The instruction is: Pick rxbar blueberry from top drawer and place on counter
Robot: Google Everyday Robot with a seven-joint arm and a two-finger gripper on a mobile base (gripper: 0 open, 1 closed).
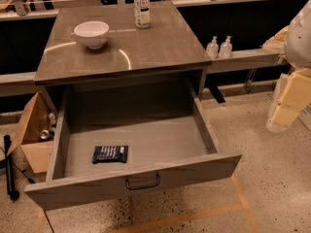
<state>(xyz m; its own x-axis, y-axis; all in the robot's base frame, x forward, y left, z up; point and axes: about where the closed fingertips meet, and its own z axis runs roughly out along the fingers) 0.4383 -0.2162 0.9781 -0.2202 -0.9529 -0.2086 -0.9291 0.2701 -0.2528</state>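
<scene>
In the camera view the bar [110, 154] lies flat in the open drawer [194, 171], below the counter's [160, 47] front edge nearer its left corner, while the gripper [287, 103] hangs beyond the right edge, open or closed I cannot tell, and should descend vertically across the bar's short side.

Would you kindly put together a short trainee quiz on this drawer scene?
1. True or false: the rxbar blueberry lies inside the open top drawer.
2. What stands on the counter along with the white bowl? A) a bottle B) a mug C) a plate
3. Fill in: the gripper is at the view's ____ edge, apart from the drawer.
Key: 1 true; 2 A; 3 right.
</scene>
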